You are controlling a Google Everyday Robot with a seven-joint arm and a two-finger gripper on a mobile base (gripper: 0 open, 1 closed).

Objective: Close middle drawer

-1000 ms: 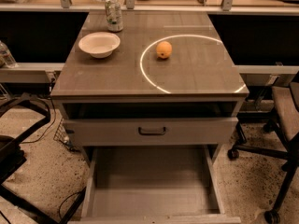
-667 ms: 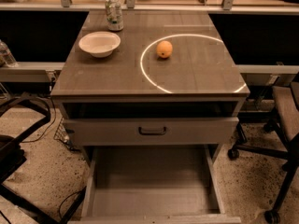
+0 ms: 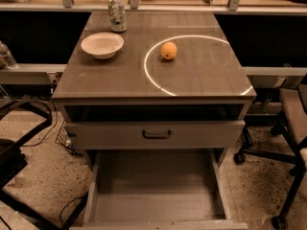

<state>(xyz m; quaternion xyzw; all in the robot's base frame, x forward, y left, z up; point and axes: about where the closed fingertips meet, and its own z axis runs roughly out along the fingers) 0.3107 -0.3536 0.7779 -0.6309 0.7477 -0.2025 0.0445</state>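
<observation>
The grey wood cabinet (image 3: 153, 80) fills the middle of the camera view. The middle drawer (image 3: 156, 190) is pulled far out toward me. Its deep wide box is open and empty, and the top edge of its front (image 3: 158, 225) lies at the bottom edge of the view with the handle hidden. Above it, the taller top drawer (image 3: 201, 134) with a dark bar handle (image 3: 156, 134) stands slightly out, with a dark gap over it. The lowest drawer is hidden. The gripper is not in view.
On the cabinet top stand a white bowl (image 3: 102, 44), a can (image 3: 116, 14) and an orange (image 3: 168, 50) inside a bright ring of light. An office chair (image 3: 292, 128) stands at the right and a dark frame (image 3: 19, 162) at the left on the speckled floor.
</observation>
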